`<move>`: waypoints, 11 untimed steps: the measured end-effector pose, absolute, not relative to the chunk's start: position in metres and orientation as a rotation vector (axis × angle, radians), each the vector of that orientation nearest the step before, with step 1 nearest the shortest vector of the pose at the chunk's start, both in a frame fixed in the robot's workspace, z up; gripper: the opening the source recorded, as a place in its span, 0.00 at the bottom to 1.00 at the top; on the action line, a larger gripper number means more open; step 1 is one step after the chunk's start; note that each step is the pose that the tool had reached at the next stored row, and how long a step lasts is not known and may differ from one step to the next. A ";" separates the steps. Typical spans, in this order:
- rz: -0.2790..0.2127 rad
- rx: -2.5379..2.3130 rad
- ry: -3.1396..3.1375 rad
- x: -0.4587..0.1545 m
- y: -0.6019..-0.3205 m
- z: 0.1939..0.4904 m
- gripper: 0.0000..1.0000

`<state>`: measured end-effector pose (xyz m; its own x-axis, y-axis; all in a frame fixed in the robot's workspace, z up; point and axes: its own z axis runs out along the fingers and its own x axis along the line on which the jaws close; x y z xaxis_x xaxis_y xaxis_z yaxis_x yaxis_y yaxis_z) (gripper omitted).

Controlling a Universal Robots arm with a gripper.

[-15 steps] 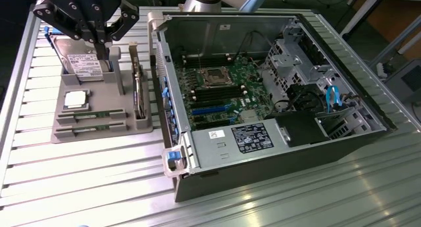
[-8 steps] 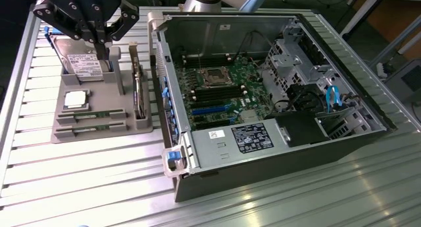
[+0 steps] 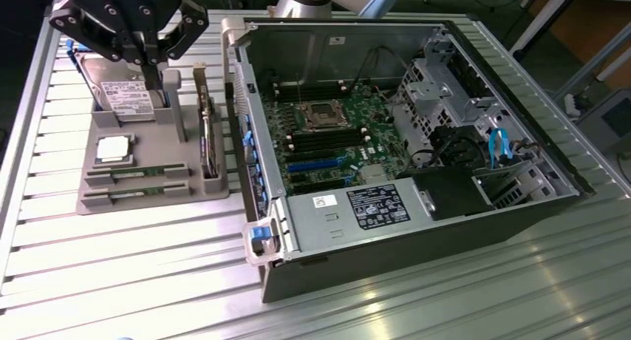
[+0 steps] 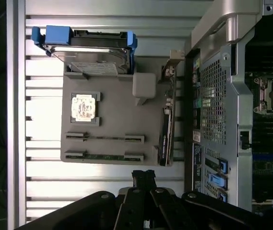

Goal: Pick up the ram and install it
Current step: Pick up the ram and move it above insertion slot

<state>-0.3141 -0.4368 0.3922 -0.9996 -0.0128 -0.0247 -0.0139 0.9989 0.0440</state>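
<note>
**Inspector:** Start nearest the exterior camera. What stands there?

**Recorder:** One ribbed silver metal table [image 3: 118, 273]. On it, toward the exterior view's right, is one open dark tower computer case [image 3: 414, 262]. Inside it are a silver power-supply box with a black label [image 3: 345, 211] and, farther back, a green motherboard [image 3: 345, 126].

**Inspector:** And on the exterior view's left?

**Recorder:** One flat grey plastic parts tray [image 3: 158, 151].

**Inspector:** Where is the ram?

**Recorder:** There are two sticks, both long, thin and green, each seated on edge in its own holder at the near end of the tray. The nearer ram stick [image 3: 133, 196] and the farther ram stick [image 3: 138, 174] lie parallel, just beside each other. Neither is lifted.

**Inspector:** Beyond those?

**Recorder:** One square silver processor chip [image 3: 114, 149] lies flat in its recess. One upright green expansion card [image 3: 207, 133] stands along the tray edge nearest the case. At the far end, one hard drive in a blue carrier [image 3: 126, 96] leans up.

**Inspector:** The tool?

**Recorder:** One black gripper [image 3: 154, 81] hangs high over the near end of the tray, apart from both sticks. Its jaws are pressed together with nothing between them.
</note>
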 end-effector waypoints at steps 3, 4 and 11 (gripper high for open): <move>0.068 -0.060 3.116 -0.314 -0.437 0.392 0.09; 0.067 -0.093 3.116 -0.314 -0.437 0.392 0.09; 0.063 -0.343 3.102 -0.314 -0.437 0.392 0.09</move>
<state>-0.3142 -0.4368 0.3922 -0.9756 -0.2181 -0.0240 -0.2188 0.9750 0.0379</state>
